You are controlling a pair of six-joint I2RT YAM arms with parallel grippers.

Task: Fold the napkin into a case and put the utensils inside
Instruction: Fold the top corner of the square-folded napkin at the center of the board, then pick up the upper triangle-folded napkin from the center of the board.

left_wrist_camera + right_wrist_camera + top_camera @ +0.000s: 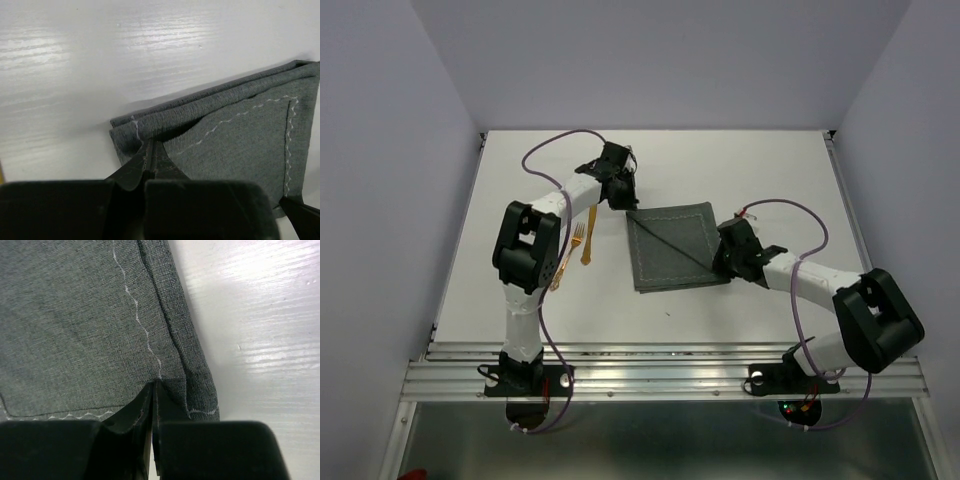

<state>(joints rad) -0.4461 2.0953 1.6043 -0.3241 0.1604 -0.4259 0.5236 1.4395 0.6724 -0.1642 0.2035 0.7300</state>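
At the near right edge of the folded napkin (672,250), the right gripper (152,390) is closed on cloth. At its far left corner, the left gripper (151,150) is pinched likewise. Both should open and let go, leaving the cloth on the table. Stacked layers are shown best by the wrist views, and the orange utensils (584,243), left of the napkin, best from above.

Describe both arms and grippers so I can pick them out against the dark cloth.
The two arms match. The left arm and right arm have white tubular links joined by bulky black joint housings. A thin purple cable loops loosely along each. The left gripper and right gripper are matte black, with fingers tapering to narrow tips. Small red and green lights glow below the right arm.
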